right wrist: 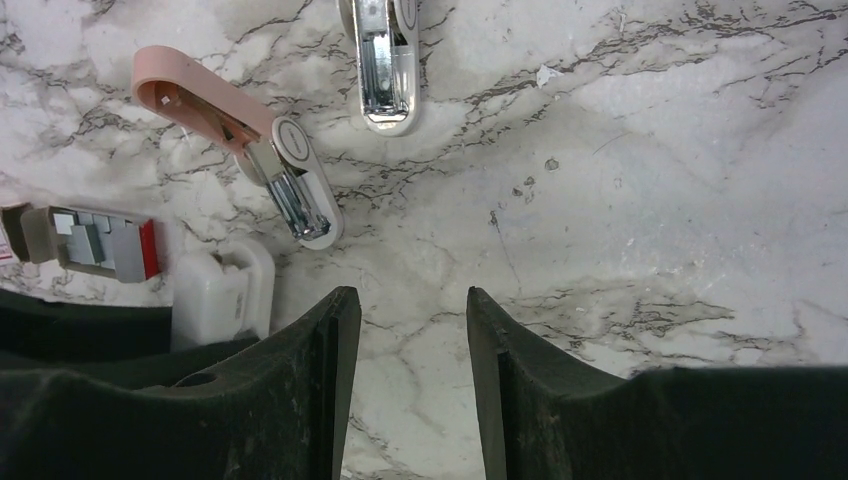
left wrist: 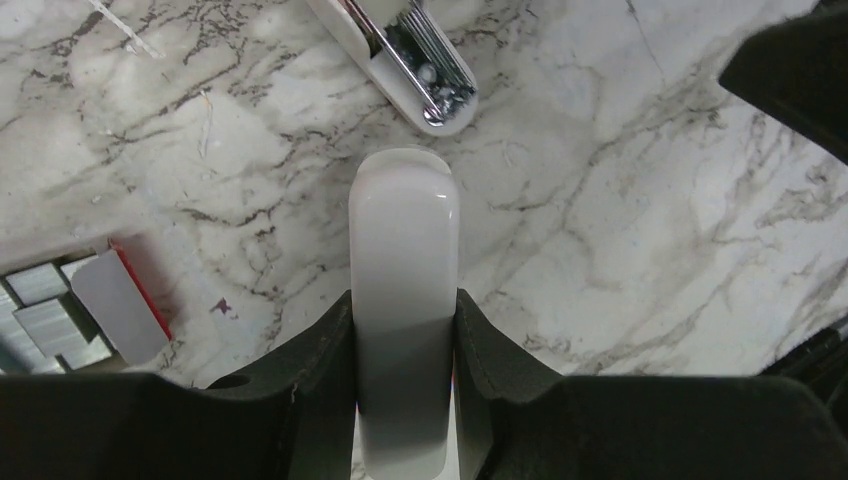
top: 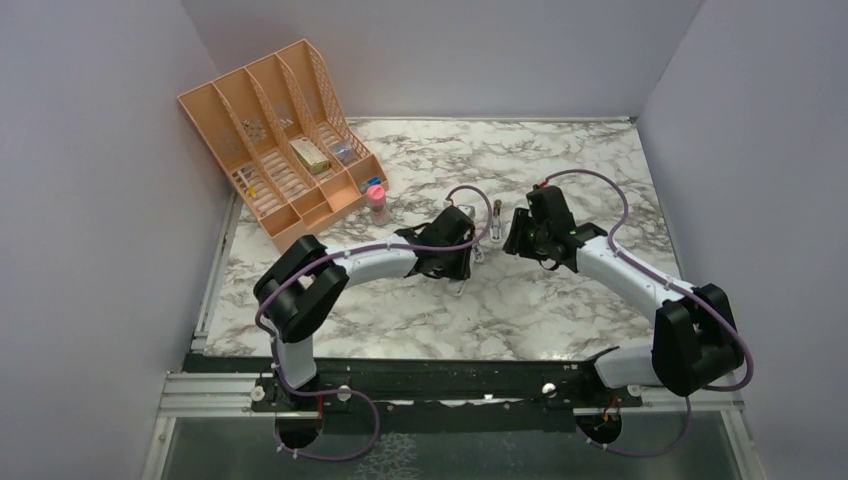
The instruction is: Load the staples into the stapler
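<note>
Closest to the left wrist lens, the left claw (left wrist: 405, 312) is clamped on a white rounded bar (left wrist: 403, 215). Its black fingers (left wrist: 325, 340) press against both sides, and the bar's domed end pokes out toward the middle of the frame. Just beyond that end, at the top centre, lies a white piece with a bright metal channel (left wrist: 415, 60), near the bar but not touching it. The staples (left wrist: 45, 318) sit at the lower left edge of that view as silvery strips side by side, with the red-and-white sleeve (left wrist: 120, 305) just to their right, all on the marbled surface (left wrist: 640, 200). From the right wrist, the right claw (right wrist: 408, 300) stands moderately spread, holding nothing, with marble showing in the gap between its fingers (right wrist: 320, 380). In that view the pink stapler (right wrist: 230, 125) lies open at the upper left, its pink arm reaching up-left and its white-tipped metal part pointing down-right. A second white-and-metal piece (right wrist: 385, 60) lies at the top centre, apart from it. At the left edge the grey tray (right wrist: 100, 240) holds the strips, well apart from the right claw. From above, both claws are near the middle of the surface. An orange organiser (top: 215, 95) stands at the upper left, with a pink-capped bottle (top: 377, 200) just beside its lower right corner.
</note>
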You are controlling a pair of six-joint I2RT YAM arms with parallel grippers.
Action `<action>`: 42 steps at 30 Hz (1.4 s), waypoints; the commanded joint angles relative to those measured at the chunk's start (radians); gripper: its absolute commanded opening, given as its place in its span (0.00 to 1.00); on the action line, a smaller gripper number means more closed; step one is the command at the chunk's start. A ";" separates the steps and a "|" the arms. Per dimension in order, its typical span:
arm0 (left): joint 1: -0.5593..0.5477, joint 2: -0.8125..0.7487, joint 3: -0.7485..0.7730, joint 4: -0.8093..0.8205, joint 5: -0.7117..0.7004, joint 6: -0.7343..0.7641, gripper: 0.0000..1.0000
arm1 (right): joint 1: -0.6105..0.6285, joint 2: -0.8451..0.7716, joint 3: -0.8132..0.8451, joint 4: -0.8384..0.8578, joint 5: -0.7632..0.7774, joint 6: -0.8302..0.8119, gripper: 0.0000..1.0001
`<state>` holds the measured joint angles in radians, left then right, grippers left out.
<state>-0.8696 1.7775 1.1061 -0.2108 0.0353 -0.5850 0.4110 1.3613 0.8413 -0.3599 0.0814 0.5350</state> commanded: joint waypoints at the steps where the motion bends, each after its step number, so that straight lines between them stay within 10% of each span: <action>1: 0.021 0.067 0.071 -0.006 -0.121 -0.055 0.23 | 0.000 -0.020 -0.020 0.023 0.000 0.020 0.48; 14: 0.048 0.150 0.145 -0.071 -0.273 -0.114 0.24 | 0.001 -0.013 -0.030 0.037 -0.039 0.019 0.48; 25: 0.061 0.083 0.143 -0.043 -0.122 -0.107 0.67 | 0.002 -0.015 -0.012 0.017 -0.146 -0.004 0.49; 42: 0.108 -0.334 -0.353 0.207 -0.237 -0.213 0.62 | 0.283 0.108 0.071 0.029 -0.054 0.121 0.62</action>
<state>-0.7723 1.5024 0.8486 -0.0452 -0.1139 -0.7387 0.6254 1.4075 0.8539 -0.3332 -0.0818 0.5919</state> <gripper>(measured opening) 0.626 0.614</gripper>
